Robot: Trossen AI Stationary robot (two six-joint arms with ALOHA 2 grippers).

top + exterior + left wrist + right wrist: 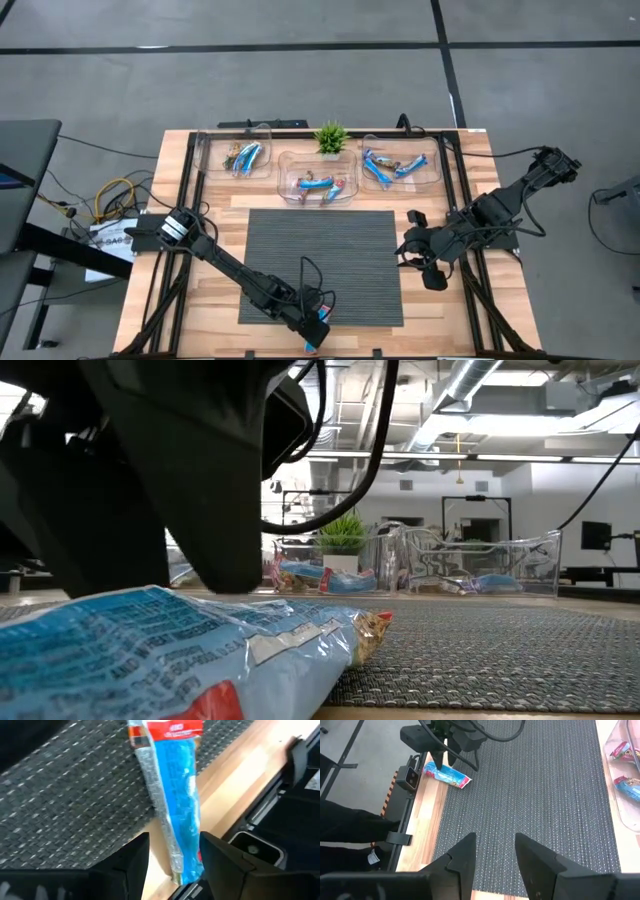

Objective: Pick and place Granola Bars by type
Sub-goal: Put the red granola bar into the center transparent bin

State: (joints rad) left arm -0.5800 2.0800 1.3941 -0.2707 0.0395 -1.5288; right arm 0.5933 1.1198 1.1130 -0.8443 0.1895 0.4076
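One blue wrapped granola bar with a red end [175, 795] lies flat at the table's near edge, partly on the grey mat and partly on bare wood [317, 338] [447, 774] [150, 650]. My left gripper [174, 842] [312, 325] is open and points down over it, one finger on each side of the bar's blue end. I cannot tell whether the fingers touch it. My right gripper [495, 842] [410, 250] is open and hovers over the mat's right edge, holding nothing. Other bars lie in three clear bins at the far side.
A grey woven mat [322, 265] covers the middle of the wooden table. Three clear bins stand along the far side: left [235, 158], middle [318, 182] and right [400, 165]. A small green plant [330, 138] stands behind the middle bin. Black rails run along the table's edges.
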